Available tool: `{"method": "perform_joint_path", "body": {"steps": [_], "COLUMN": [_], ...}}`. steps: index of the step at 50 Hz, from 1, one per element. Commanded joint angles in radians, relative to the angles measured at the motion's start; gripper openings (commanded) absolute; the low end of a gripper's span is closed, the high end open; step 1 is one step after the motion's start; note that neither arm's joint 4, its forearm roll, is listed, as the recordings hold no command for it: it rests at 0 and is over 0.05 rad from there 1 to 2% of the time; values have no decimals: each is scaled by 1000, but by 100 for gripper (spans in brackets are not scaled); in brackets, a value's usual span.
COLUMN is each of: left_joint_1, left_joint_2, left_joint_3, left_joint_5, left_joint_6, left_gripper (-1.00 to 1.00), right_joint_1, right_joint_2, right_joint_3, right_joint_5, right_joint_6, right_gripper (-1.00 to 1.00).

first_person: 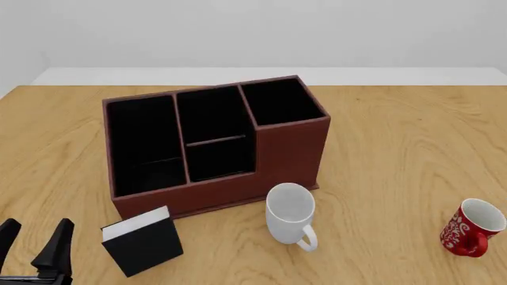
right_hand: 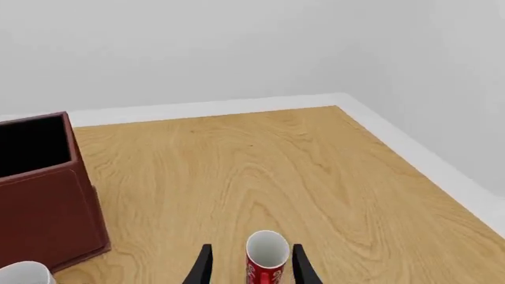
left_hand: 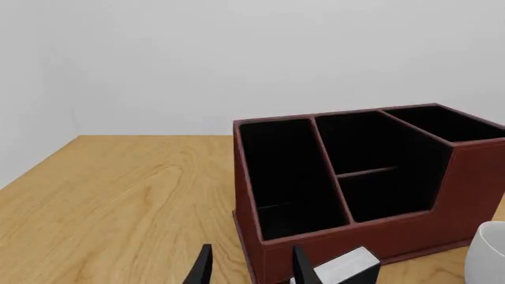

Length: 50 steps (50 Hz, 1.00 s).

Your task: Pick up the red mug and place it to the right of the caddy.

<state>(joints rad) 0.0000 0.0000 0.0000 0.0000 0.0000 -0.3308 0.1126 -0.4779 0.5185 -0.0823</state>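
The red mug (first_person: 473, 228), patterned white on its side, stands upright at the table's front right, far to the right of the caddy (first_person: 289, 148). In the right wrist view the red mug (right_hand: 266, 260) shows between the fingertips of my open right gripper (right_hand: 252, 269), just ahead of them and not held. The right gripper is out of the front view. My left gripper (first_person: 33, 237) is open and empty at the front left, in front of the caddy (left_hand: 465, 195). It also shows in the left wrist view (left_hand: 252, 269).
A plain white mug (first_person: 291, 221) stands in front of the caddy's right end, handle toward me. A small black box with a white top (first_person: 142, 240) sits in front of the caddy's left half. The table's right edge (right_hand: 442, 171) meets a white wall.
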Motion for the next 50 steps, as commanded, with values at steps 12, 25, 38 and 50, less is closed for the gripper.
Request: {"method": "perform_joint_path", "body": {"steps": [12,25,38,50], "left_joint_1": [0,0,0,0], "left_joint_2": [0,0,0,0], "left_joint_3": [0,0,0,0], "left_joint_5": [0,0,0,0], "left_joint_6": [0,0,0,0], "left_gripper": [100,100,100,100], "right_joint_1": [-111,-134,-133,-130], "right_joint_2": [51,151,262,333], "right_joint_3": [107,189,268,314], "right_joint_5": [-60,-195,-335,-411], "right_joint_6": [-62,-84,-52,-65], "right_gripper": [100,100,100,100]}}
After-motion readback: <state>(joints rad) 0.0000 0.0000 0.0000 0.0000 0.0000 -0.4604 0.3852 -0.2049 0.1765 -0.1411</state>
